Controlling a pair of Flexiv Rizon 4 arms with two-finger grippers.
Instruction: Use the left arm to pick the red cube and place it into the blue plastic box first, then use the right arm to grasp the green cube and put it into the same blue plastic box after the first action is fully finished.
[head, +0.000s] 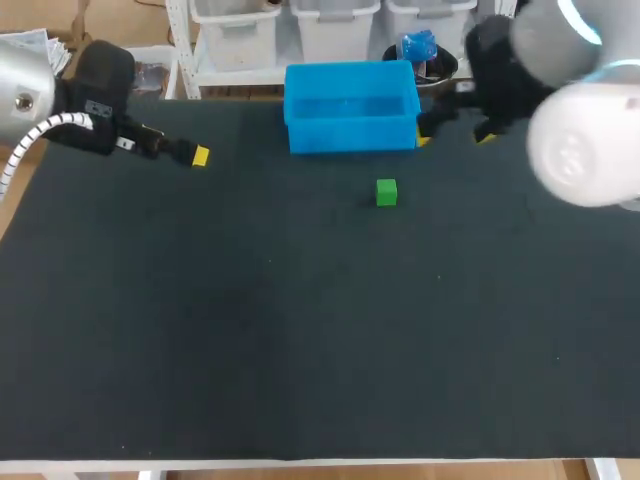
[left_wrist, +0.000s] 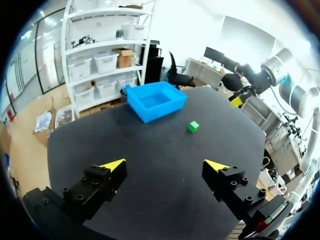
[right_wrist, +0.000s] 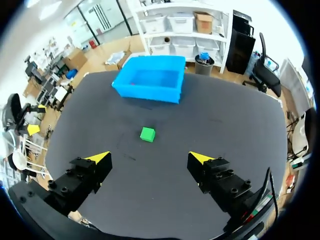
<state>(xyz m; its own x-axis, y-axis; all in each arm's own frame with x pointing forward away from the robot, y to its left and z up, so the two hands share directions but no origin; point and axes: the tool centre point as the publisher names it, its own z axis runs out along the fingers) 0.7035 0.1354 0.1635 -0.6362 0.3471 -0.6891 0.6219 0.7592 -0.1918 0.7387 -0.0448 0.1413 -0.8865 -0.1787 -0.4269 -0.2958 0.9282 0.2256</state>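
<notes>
Just in front of the box (head: 350, 108), the green cube (head: 386, 192) looks small, light and hard, so the spread, empty right claw (right_wrist: 149, 157) should pinch two flat sides.

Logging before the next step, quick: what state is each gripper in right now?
Left gripper: open, holding nothing.
Right gripper: open, holding nothing.

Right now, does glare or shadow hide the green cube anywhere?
Head view: no, the green cube stands plain on the matte dark table. Left wrist view: evenly lit, no glare. Right wrist view: the same, ahead of the right gripper.
</notes>
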